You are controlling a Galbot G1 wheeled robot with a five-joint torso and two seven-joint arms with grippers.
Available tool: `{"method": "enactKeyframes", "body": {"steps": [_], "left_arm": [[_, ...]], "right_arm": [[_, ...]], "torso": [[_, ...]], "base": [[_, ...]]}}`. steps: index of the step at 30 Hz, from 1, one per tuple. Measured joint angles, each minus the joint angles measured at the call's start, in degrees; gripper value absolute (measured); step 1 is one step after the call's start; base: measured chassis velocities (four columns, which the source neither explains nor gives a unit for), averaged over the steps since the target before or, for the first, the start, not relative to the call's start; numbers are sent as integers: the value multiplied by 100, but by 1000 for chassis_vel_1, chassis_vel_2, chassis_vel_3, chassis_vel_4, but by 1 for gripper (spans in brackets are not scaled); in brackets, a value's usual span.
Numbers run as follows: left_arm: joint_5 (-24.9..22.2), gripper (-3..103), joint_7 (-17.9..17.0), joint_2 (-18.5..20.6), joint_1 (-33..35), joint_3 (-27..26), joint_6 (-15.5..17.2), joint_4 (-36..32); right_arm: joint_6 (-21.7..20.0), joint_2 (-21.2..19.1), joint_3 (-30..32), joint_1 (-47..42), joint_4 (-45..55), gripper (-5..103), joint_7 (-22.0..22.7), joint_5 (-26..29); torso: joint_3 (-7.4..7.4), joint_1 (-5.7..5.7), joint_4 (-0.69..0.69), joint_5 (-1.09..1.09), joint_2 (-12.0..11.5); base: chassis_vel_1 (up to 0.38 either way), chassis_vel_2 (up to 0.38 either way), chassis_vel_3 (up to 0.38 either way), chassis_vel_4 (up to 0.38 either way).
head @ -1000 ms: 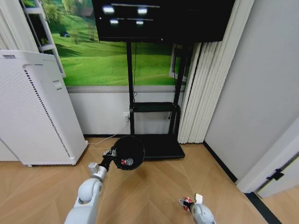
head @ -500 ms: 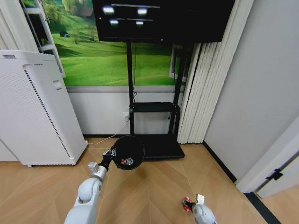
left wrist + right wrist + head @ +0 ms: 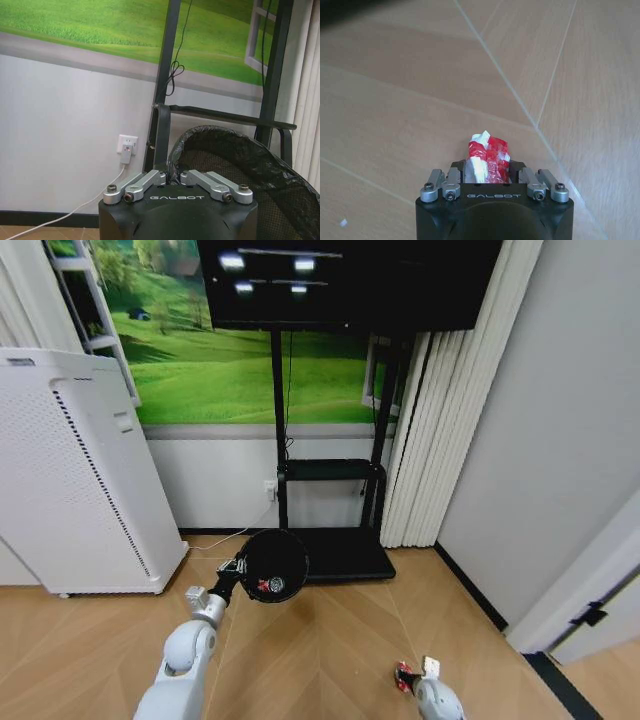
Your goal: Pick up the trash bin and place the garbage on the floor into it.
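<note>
I have the left gripper [image 3: 236, 569] clamped on the rim of the trash bin [image 3: 272, 565], holding it above the wooden floor [image 3: 330, 640] near the TV stand's base [image 3: 340, 555]; two pieces lie inside. My right gripper [image 3: 487, 170] pinches a red-and-white wrapper [image 3: 487, 156], low over the floor.

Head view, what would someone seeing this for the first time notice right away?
The black trash bin held off the wood floor by the left gripper clamped on its rim, mouth tipped toward the camera with bits of garbage inside. Next, the red-and-white wrapper pinched in the right gripper, low at the robot's right. Behind stand a tall white appliance to the left and a dark screen on a stand.
</note>
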Motion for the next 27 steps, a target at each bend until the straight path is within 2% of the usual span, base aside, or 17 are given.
{"method": "enactKeyframes", "body": {"steps": [2, 5, 8, 11, 13, 16, 18, 21, 23, 26, 27], "left_arm": [[1, 7, -1, -1, 2, 4, 0, 5], [5, 7, -2, -1, -2, -4, 0, 41], [17, 7, -4, -5, -8, -17, 0, 132], [18, 7, -4, -5, -10, -17, 0, 217], [-53, 7, -4, -5, -27, 13, 0, 422], [-154, 7, -4, -5, -48, 53, 9, 514], [-432, 7, -5, 2, -179, 293, 81, 827], [-510, 7, -22, 7, -249, 386, 106, 929], [-581, 7, -87, 35, -459, 703, 138, 1225], [-579, 7, -113, 58, -553, 858, 138, 1361], [-573, 7, -142, 71, -683, 1078, 139, 1534]], "right_arm": [[35, -68, 172, -152, 542, 45, -27, 42], [37, -104, 266, -220, 838, 44, -40, 111], [34, -180, 468, -330, 1376, 44, -40, 290], [16, -225, 647, -425, 1928, 44, -40, 515], [42, -242, 818, -502, 2620, 44, -42, 906], [99, -248, 832, -515, 2836, 44, -38, 1116], [220, -261, 811, -558, 3462, 44, -52, 1723], [247, -271, 787, -568, 3648, 44, -81, 1861], [259, -429, 725, -645, 4225, 44, -344, 2199], [254, -538, 710, -685, 4443, 44, -481, 2273], [239, -720, 658, -733, 4748, 44, -625, 2340]], "torso": [[-1, 0, 1, -7, 0], [-1, 0, 0, -3, 0], [-1, 0, 1, -10, 0], [-2, 0, 1, -7, 1], [-2, 0, 1, -7, 1], [-2, 0, 2, -8, 0], [-2, 0, 2, -9, 0], [-2, 0, 2, -10, 0], [-2, 0, 1, -9, 0], [-2, -1, 1, -9, 0], [-2, 0, 1, -8, 0]], "base": [[0, 0, 0, 0], [0, 0, 0, 0], [0, 0, 0, 0], [0, 0, 0, 0], [0, 0, 0, 0], [0, 0, 0, 0], [0, 0, 0, 0], [0, 0, 0, 0], [0, 0, 0, 0], [0, 0, 0, 0], [0, 0, 0, 0]]}}
